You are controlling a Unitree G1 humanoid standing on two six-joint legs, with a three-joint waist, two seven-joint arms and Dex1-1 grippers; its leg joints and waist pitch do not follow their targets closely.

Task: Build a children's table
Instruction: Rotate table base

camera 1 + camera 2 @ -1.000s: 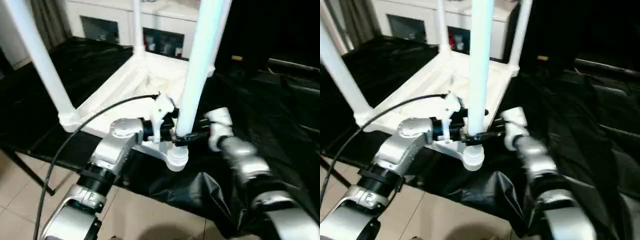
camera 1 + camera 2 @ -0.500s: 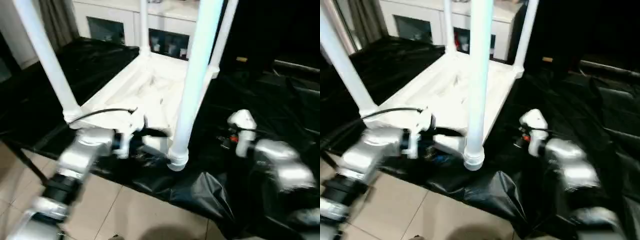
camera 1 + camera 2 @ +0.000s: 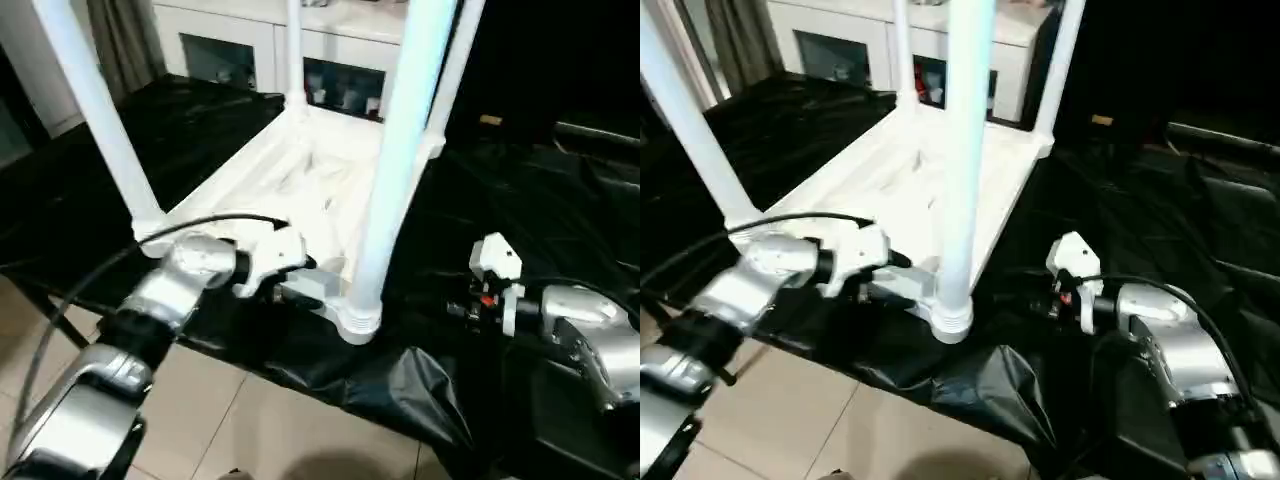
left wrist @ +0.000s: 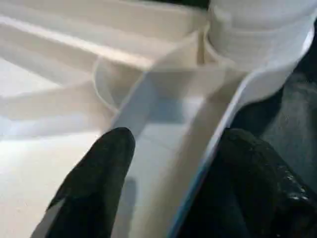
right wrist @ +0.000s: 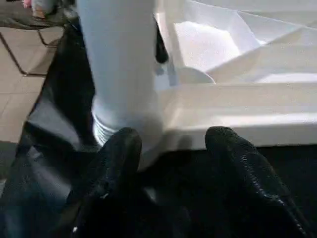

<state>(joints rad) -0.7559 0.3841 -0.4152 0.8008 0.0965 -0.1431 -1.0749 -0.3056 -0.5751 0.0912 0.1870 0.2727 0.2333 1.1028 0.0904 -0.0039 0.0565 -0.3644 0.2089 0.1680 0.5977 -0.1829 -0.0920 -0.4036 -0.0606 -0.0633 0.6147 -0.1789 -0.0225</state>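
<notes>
We've let go of the near leg [image 3: 395, 170]: right claw [image 5: 171, 163] backed off, spread and empty, left claw [image 4: 173, 173] spread astride the children's table [image 3: 300, 175] rim, so the leg looks seated.

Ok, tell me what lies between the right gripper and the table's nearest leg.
Only bare black drape, seen in the right eye view. The right gripper, fingers open, stands apart from the nearest leg of the upturned children's table.
</notes>
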